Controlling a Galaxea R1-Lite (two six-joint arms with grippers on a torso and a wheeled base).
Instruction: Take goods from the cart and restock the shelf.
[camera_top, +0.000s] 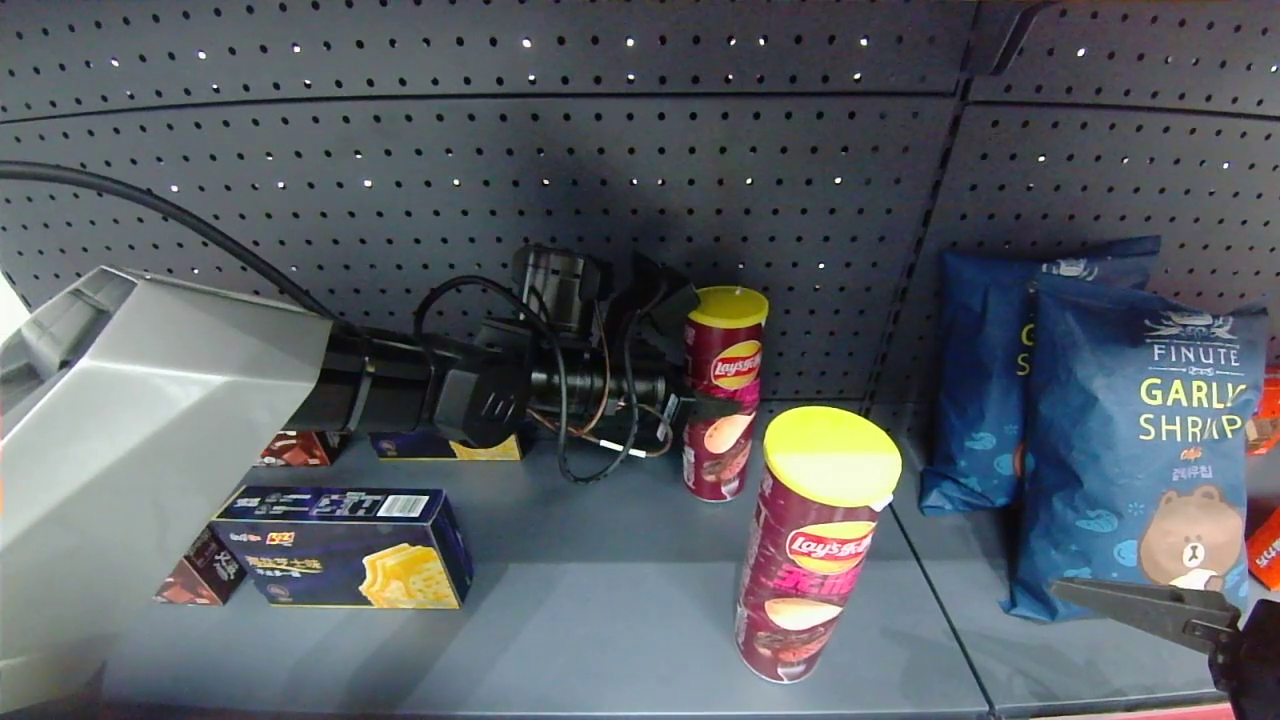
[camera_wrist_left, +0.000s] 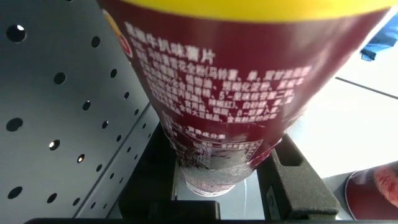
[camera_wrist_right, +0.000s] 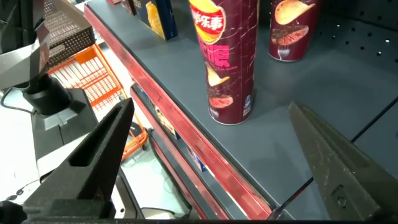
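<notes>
A maroon chips can with a yellow lid stands at the back of the grey shelf, near the pegboard wall. My left gripper is shut around its middle; in the left wrist view the can sits between the two black fingers. A second, same-looking can stands free near the shelf's front edge. My right gripper hangs open and empty in front of the shelf, below and to the right of that front can. One of its fingers juts in at the lower right.
Blue snack bags lean upright on the right section of the shelf, past a divider. A dark blue cracker box and small brown boxes lie on the left. An orange cart basket sits below the shelf's red front edge.
</notes>
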